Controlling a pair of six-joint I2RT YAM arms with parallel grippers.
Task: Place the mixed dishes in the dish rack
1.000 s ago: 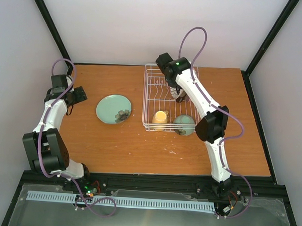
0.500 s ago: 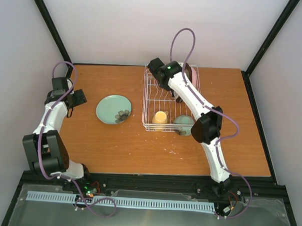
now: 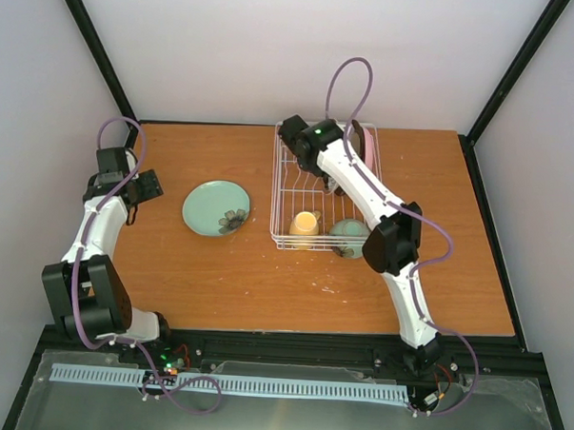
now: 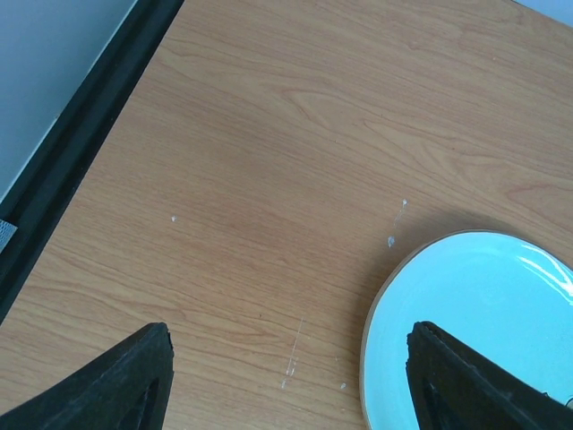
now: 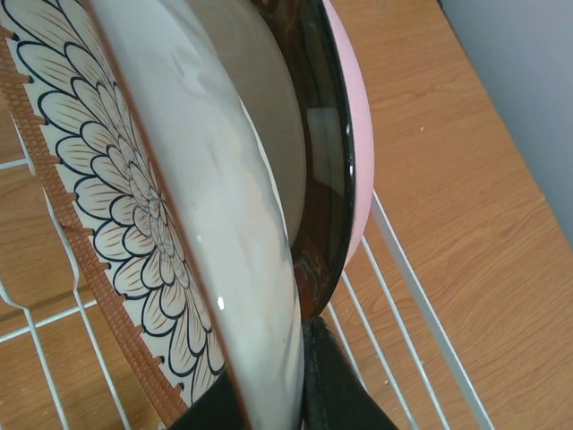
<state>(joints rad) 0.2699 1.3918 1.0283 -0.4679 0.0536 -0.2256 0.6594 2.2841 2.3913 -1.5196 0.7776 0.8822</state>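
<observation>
The white wire dish rack (image 3: 287,182) stands at the back middle of the table. In it are a pale yellow mug (image 3: 305,222) and a mint green bowl (image 3: 348,237) at the front, and a pink plate (image 3: 370,142) upright at the back right. My right gripper (image 5: 277,394) is shut on the rim of the petal-patterned plate (image 5: 134,179), held on edge right against a dark brown plate. The arm hides most of that plate from above. The light teal plate (image 3: 216,208) lies flat left of the rack. My left gripper (image 4: 288,331) hangs open over bare wood, its fingers left of the teal plate (image 4: 474,313).
A black frame rail (image 4: 81,161) runs along the table's left edge, close to the left gripper (image 3: 145,185). The rack's right side wires (image 5: 421,313) run just beside the pink plate. Walls close in the back and both sides.
The right wrist has swung left and back over the rack with the patterned plate, uncovering the pink plate at the back right. The left arm has barely moved.
</observation>
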